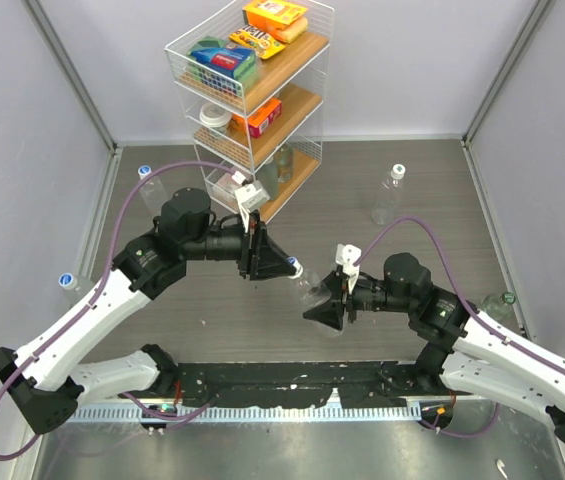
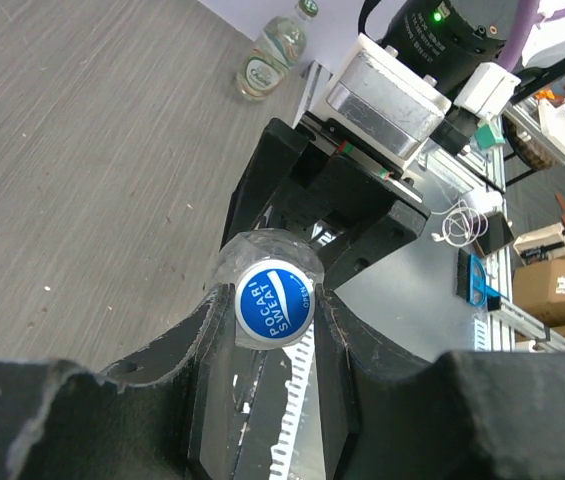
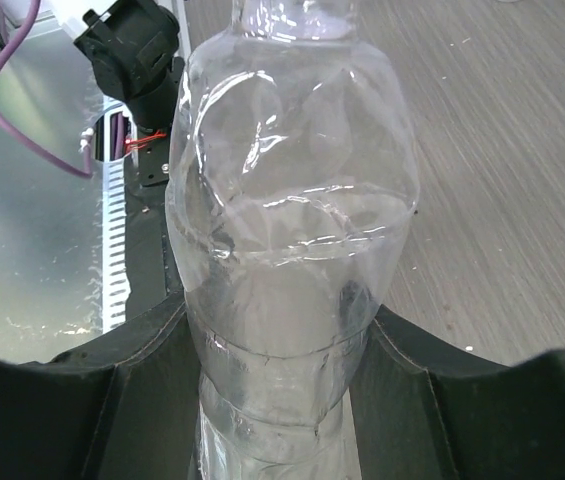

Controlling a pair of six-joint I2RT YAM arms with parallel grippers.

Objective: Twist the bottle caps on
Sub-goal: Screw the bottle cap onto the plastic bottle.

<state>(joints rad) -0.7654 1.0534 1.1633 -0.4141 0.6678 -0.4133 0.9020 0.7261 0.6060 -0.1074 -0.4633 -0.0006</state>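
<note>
A wire rack [image 1: 252, 90] of packaged goods is standing just behind the left claw [image 1: 282, 263], beyond its wrist. Well out to that claw's outer side, a blue-capped bottle [image 1: 150, 186] is resting on the table [image 1: 412, 260], and a second capped bottle [image 1: 70, 286] is sitting farther back along the arm. A white-capped bottle [image 1: 387, 196] is sitting well beyond the right claw [image 1: 320, 305], and a green-capped bottle [image 1: 498, 304] is standing behind it, beside the forearm.

Directly ahead of the left claw's fingertips, the right claw is blocking the way, with the held bottle [image 3: 292, 250] bridging the two. The right claw is clenching this clear bottle around its ribbed body, a finger pressing on each side. The left claw is gripping the cap [image 2: 273, 307], blue-topped and printed, which is sitting on the bottle's neck between its fingers.

The left arm is bending at the elbow and turning inward, its claw pointing toward the right claw. The right arm is stretching in low from the opposite side, its claw facing the left one mid-table.
</note>
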